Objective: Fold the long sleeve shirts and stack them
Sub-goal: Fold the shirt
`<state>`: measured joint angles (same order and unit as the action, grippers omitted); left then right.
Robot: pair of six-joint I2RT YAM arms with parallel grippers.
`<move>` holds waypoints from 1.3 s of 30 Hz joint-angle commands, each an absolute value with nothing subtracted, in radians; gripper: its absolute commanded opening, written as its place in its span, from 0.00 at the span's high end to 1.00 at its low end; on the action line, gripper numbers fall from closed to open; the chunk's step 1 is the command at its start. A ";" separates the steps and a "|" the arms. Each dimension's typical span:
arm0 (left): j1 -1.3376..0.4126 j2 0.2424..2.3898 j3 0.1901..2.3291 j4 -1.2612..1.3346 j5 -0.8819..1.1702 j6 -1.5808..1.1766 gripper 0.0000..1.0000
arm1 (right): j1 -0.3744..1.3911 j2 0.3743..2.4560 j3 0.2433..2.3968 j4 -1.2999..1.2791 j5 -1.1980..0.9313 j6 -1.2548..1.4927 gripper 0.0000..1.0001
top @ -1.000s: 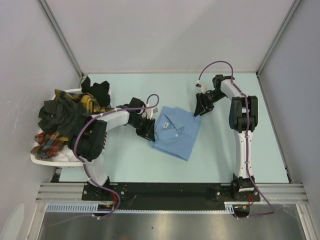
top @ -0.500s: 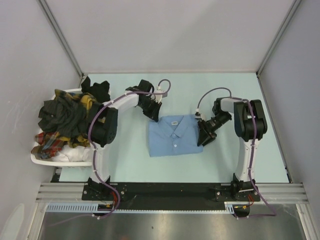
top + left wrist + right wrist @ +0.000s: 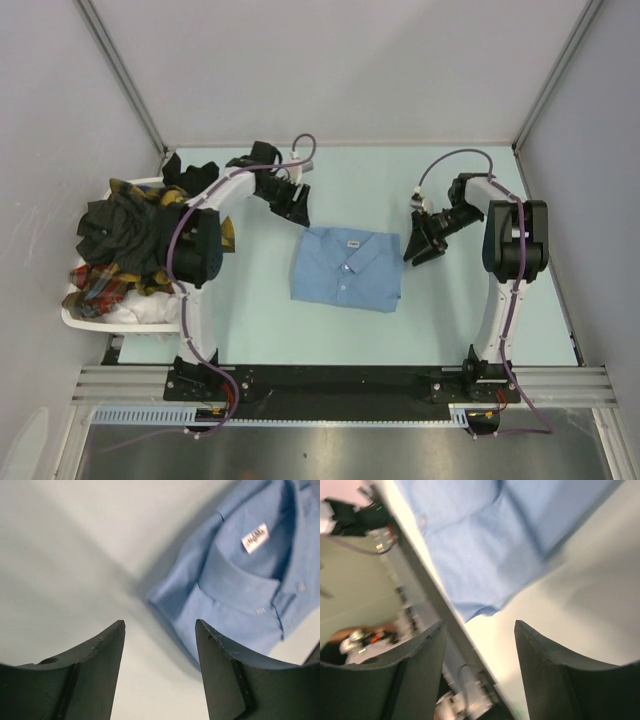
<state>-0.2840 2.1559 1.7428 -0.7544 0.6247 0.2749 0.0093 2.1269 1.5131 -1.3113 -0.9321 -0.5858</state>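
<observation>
Folded light blue shirt (image 3: 345, 270), collar (image 3: 350, 243) toward the back

Through my left wrist camera I see the left gripper (image 3: 159, 630), jaws apart with pale table (image 3: 70, 555) and a corner of the shirt between them, and the folded light blue shirt (image 3: 250, 580) lying collar-up just beyond its right-hand finger.
</observation>
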 commanded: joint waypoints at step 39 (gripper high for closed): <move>-0.310 2.017 1.488 -0.649 0.723 0.210 0.42 | 0.140 2.281 1.792 -1.244 -0.692 -0.577 0.56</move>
<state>-0.3027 2.0155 1.4551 -0.6796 0.6853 0.2283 0.1303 2.2494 1.7309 -1.1751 -0.6361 -0.5552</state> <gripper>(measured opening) 0.581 0.482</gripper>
